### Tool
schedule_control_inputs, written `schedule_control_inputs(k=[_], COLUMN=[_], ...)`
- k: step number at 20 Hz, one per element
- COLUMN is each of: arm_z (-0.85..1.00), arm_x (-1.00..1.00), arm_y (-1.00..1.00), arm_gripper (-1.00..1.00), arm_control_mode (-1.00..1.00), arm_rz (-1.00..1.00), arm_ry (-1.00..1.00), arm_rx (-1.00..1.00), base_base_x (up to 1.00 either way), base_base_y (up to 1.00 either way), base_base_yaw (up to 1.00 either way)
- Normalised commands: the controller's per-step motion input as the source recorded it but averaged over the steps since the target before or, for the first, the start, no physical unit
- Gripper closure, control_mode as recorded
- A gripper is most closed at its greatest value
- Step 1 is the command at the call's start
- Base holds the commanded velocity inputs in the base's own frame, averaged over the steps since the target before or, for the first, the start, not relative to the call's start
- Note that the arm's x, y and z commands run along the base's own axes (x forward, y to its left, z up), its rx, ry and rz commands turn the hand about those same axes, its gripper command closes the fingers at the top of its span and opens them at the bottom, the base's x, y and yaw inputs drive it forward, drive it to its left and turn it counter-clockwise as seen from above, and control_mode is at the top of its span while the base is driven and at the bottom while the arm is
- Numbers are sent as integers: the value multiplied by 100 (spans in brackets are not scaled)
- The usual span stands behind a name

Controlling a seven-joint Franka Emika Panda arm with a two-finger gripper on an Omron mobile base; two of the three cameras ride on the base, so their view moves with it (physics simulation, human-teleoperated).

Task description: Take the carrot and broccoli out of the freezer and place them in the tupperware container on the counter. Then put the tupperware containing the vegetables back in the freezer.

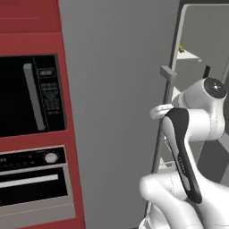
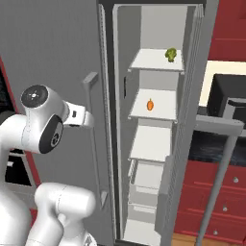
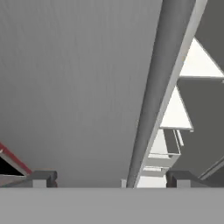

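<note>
— Gripper (image 3: 111,181) first: how do the jaws stand?

— Wide apart, with nothing between them. In the hand view one dark fingertip (image 3: 41,177) rises at the lower left and the other at the lower right. The flat grey front of the freezer (image 3: 74,78) lies straight ahead of them.

— What's off to the left of the gripper?

— In the left base view, the red-framed black oven (image 1: 31,98), well to the left of the arm. The plain grey freezer panel comes between.

— And just ahead?

— The edge of the closed grey door (image 3: 159,78) runs up from between the fingertips. The vertical bar handle (image 2: 91,120) sits close by the hand in the right base view.

— Where are the vegetables?

— To the right of the gripper, inside the open compartment. The carrot (image 2: 150,104) lies on the second white shelf (image 2: 158,108), near the hand's height. The broccoli (image 2: 171,54) sits on the top shelf, higher and slightly further right.

— Further right again?

— The swung-open freezer door (image 2: 216,178), and behind it the black counter (image 2: 211,144) with red drawers (image 2: 218,197) below and a black microwave (image 2: 226,98) on top.
</note>
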Motion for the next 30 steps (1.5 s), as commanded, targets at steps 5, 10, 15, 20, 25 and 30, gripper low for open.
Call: schedule_control_inputs(k=[5,10,15,20,25,30], arm_z=[0,0,0,23,68,39], arm_x=[0,0,0,2,-1,42], arm_y=[0,0,0,-15,-20,-40], arm_gripper=[-100,-100,-100,-100,-100,-100], arm_control_mode=[100,100,100,-100,-100,-100], arm_rz=[0,0,0,-2,-13,-11], arm_ry=[0,0,0,-12,-33,-17], arm_rx=[0,0,0,4,2,0], base_base_x=[19,34,73,8,0,0], base_base_y=[-69,-43,-26,-4,0,0], base_base_yaw=[0,0,0,0,0,0])
